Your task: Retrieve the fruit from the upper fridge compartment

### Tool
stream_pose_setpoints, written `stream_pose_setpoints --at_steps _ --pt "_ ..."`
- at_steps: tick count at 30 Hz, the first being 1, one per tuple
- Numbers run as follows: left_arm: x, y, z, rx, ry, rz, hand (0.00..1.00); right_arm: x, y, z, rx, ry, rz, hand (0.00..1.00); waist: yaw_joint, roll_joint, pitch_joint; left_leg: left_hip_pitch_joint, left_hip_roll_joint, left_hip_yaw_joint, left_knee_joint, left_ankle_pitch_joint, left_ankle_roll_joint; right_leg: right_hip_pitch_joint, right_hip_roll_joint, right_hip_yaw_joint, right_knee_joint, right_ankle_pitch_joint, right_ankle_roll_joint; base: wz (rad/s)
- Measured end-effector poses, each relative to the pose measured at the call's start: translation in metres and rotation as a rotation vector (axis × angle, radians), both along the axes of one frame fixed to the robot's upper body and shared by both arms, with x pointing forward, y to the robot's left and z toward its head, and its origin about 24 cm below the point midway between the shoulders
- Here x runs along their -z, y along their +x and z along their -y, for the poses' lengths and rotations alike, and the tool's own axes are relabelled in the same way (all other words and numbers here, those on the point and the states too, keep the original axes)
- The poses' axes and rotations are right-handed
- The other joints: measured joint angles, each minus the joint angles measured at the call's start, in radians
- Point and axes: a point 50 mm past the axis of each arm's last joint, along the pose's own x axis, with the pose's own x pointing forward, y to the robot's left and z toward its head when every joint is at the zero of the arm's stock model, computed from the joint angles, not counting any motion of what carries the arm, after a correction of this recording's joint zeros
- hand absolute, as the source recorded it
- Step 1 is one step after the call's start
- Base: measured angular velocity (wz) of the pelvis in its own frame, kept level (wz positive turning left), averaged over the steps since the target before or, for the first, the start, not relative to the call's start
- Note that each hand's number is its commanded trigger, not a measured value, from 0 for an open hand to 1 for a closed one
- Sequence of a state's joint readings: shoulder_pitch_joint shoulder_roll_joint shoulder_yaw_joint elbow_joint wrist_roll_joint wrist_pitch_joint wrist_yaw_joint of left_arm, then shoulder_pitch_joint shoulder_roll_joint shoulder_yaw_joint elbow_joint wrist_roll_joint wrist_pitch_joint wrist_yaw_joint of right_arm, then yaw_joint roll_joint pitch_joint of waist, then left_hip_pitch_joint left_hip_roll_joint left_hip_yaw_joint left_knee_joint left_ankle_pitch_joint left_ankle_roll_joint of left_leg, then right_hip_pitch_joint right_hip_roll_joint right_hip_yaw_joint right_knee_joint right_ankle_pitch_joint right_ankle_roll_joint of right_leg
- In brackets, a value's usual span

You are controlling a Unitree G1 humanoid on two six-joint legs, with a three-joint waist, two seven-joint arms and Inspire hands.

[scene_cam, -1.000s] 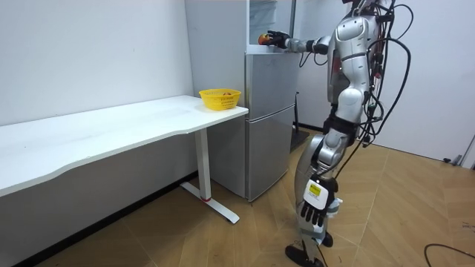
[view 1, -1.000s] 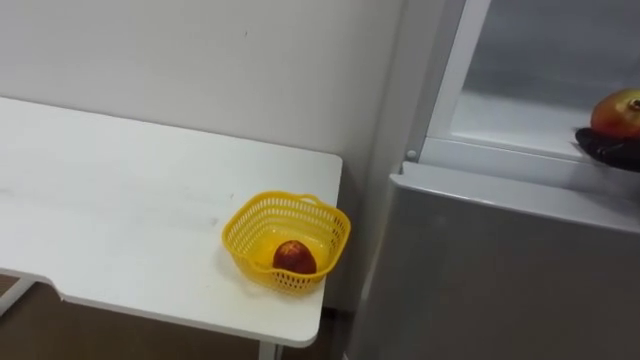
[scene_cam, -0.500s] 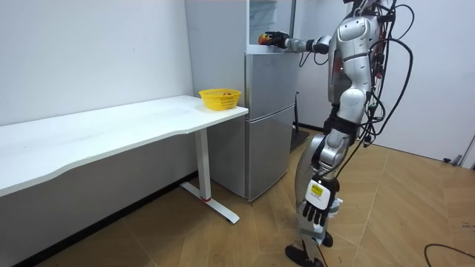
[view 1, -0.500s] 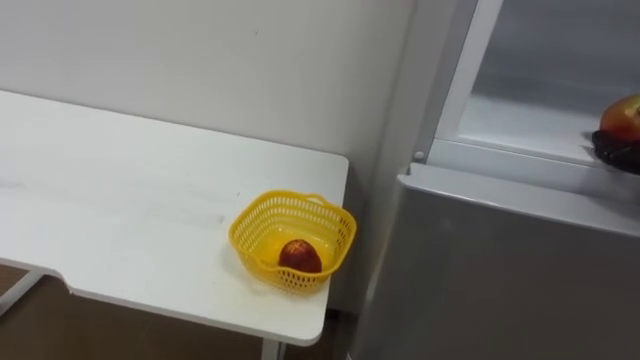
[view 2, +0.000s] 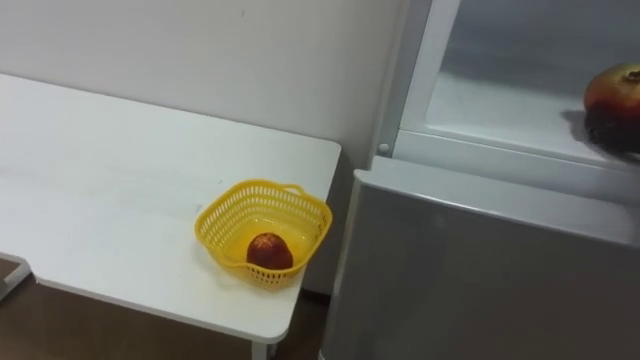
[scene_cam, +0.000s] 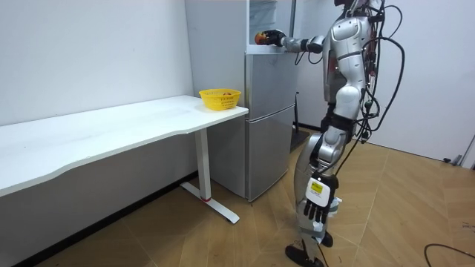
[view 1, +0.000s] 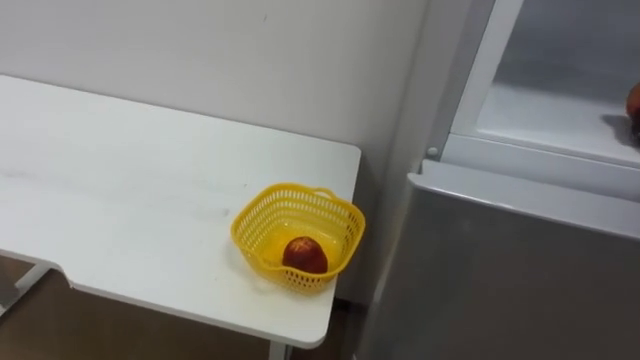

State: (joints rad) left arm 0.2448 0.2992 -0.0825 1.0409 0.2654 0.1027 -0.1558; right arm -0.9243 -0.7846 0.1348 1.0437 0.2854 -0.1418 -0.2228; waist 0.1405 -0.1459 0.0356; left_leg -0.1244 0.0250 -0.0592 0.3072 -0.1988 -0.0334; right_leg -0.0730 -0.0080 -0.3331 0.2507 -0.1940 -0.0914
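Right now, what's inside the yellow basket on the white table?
One round reddish fruit lies inside the yellow basket, against its front wall. The bit of basket floor under the fruit is covered, so I cannot tell if anything small hides there.

The counter [view 1: 130, 200] has a smooth white top with a matt, laminate-like finish. The basket [view 1: 250, 232] is yellow moulded plastic, an open lattice with a slight gloss. The basket's fruit [view 1: 304, 255] has a smooth, dull-red skin. The fridge [view 1: 500, 280] has a grey front with a satin, metal-like sheen; its inner shelf [view 2: 500, 105] looks like smooth white plastic. The held fruit [view 2: 612, 92] has a smooth reddish skin, and the right hand [view 2: 615, 135] under it is dark and matt. The wall [view 1: 250, 60] is matt white; the floor [scene_cam: 401, 215] is wood with a soft shine
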Motion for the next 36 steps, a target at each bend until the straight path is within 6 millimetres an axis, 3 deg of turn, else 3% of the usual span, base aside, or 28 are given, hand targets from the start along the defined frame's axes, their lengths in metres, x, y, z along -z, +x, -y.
stream_pose_setpoints --at_steps 12,18,20,27,32,36 --pt "0.000 0.002 0.000 0.003 -0.001 0.008 0.00 -0.002 0.001 -0.002 -0.028 0.020 0.010 1.00 0.002 0.003 0.0014 0.005 0.001 0.006 -0.005 0.000 0.000 0.000 0.000 0.003 -0.007 -0.004 0.002 -0.01" --pt "0.000 -0.002 0.000 0.005 -0.005 0.011 0.00 -0.008 0.005 -0.012 -0.071 0.016 0.034 1.00 0.002 0.012 -0.0108 0.025 0.003 0.017 -0.023 0.000 -0.001 0.002 0.003 0.019 -0.006 -0.002 0.000 -0.09" --pt "0.000 -0.005 0.000 0.001 0.002 0.006 0.00 -0.008 0.006 -0.023 -0.112 0.001 0.057 1.00 -0.001 0.020 -0.0167 0.039 0.003 0.022 -0.036 0.003 -0.003 0.004 0.003 0.028 0.005 -0.002 -0.001 -0.12" --pt "0.001 -0.011 0.000 -0.004 0.015 0.006 0.00 0.002 -0.003 -0.061 -0.226 0.005 0.185 1.00 -0.016 0.035 -0.0208 0.053 0.006 0.028 -0.038 0.004 -0.005 0.025 0.006 0.027 -0.012 -0.004 -0.002 0.00" --pt "0.004 -0.017 0.007 -0.037 0.019 0.007 0.00 0.010 -0.021 -0.094 -0.345 0.047 0.279 1.00 -0.035 0.073 -0.0292 0.090 0.006 0.053 -0.061 0.004 -0.005 0.055 0.004 0.025 -0.015 -0.010 0.004 0.01" --pt "0.005 -0.017 0.014 -0.050 -0.001 0.020 0.00 0.023 -0.033 -0.119 -0.449 0.092 0.303 1.00 -0.056 0.084 -0.0320 0.121 0.005 0.055 -0.071 0.004 -0.005 0.087 0.005 0.027 -0.028 -0.013 0.006 0.01"
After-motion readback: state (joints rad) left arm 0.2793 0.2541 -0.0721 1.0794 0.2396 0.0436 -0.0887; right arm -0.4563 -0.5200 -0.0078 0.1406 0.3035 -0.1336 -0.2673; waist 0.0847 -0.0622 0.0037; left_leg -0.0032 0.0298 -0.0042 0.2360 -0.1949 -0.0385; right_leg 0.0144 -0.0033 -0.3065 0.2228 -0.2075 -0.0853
